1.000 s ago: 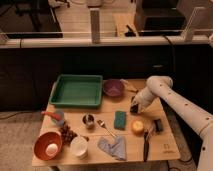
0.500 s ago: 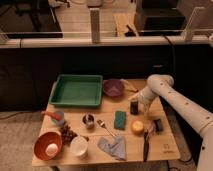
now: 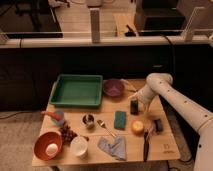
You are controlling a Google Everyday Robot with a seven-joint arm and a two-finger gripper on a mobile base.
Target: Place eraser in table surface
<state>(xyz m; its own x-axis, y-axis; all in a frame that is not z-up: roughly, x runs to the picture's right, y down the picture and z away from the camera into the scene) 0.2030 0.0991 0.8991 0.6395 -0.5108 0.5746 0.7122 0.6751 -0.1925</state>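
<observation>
Camera view, looking down on the table surface (image 3: 165, 145), a light slatted wooden top. The white arm enters from the right and bends at its elbow above the table's far right corner; the gripper (image 3: 136, 101) points down and to the left, its jaws spread apart and released, grasping nothing. The eraser (image 3: 134, 106), a small dark block, stands on the wood directly at the jaws, just below their tips; whether a fingertip touches it cannot be told. Just left of the jaws and slightly beyond them sits a purple bowl (image 3: 113, 87), and further left a green tray (image 3: 76, 90). Below and left of the jaws lies the teal sponge (image 3: 120, 119); below them lies a yellow round object (image 3: 137, 126), with a small black clip-like object (image 3: 158, 124) to its right. Well to the lower left of the jaws are an orange bowl (image 3: 48, 145), a white cup (image 3: 79, 146) and a blue-grey cloth (image 3: 113, 148).
</observation>
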